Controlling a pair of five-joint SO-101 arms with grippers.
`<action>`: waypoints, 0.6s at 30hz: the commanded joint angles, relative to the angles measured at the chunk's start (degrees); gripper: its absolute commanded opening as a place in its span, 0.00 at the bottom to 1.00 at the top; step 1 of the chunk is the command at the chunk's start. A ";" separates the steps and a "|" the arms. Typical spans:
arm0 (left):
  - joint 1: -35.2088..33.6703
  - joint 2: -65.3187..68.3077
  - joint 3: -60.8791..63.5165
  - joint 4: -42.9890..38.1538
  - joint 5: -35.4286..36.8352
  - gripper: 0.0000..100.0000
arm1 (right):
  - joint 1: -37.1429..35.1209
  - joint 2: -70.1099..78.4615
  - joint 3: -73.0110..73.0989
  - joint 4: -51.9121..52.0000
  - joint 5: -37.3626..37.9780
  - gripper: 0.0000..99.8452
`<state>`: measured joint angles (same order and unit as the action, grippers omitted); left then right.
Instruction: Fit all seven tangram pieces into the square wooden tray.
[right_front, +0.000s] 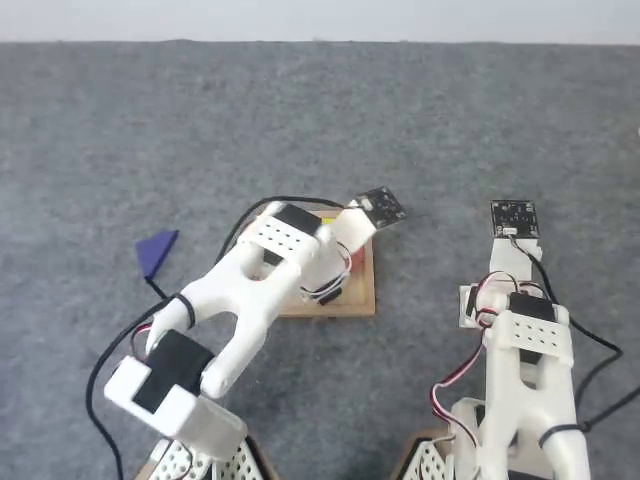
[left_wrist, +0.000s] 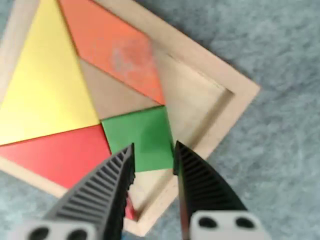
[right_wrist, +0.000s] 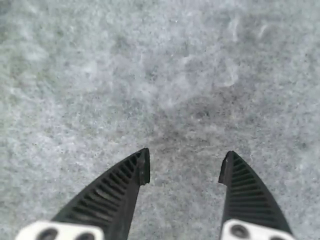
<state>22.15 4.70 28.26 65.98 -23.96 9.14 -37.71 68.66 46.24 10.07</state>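
Note:
The square wooden tray holds a yellow triangle, an orange parallelogram, a red triangle and a green square. My left gripper hovers over the green square's edge near a tray corner, its jaws a little apart and holding nothing. The red triangle's tip peeks out under one finger. In the high view the left arm covers most of the tray. A blue triangle lies on the carpet, left of the tray. My right gripper is open over bare carpet.
Bare wood floor shows between the orange, yellow and green pieces and along the tray's wall beside the green square. The right arm stands apart, to the right of the tray. Grey carpet stretches behind both arms.

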 joint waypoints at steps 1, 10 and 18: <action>-1.93 -0.44 -3.56 -0.70 -0.79 0.12 | -0.22 -0.40 -3.08 -0.75 0.18 0.24; -7.56 -5.98 -4.44 -0.35 0.88 0.12 | -0.22 -0.40 -2.99 -0.66 0.26 0.24; -20.04 -15.91 1.19 6.95 1.49 0.16 | -0.48 -0.40 -2.99 -0.75 0.26 0.24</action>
<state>6.77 -6.37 27.21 70.20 -21.05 9.14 -37.71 68.66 46.24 10.07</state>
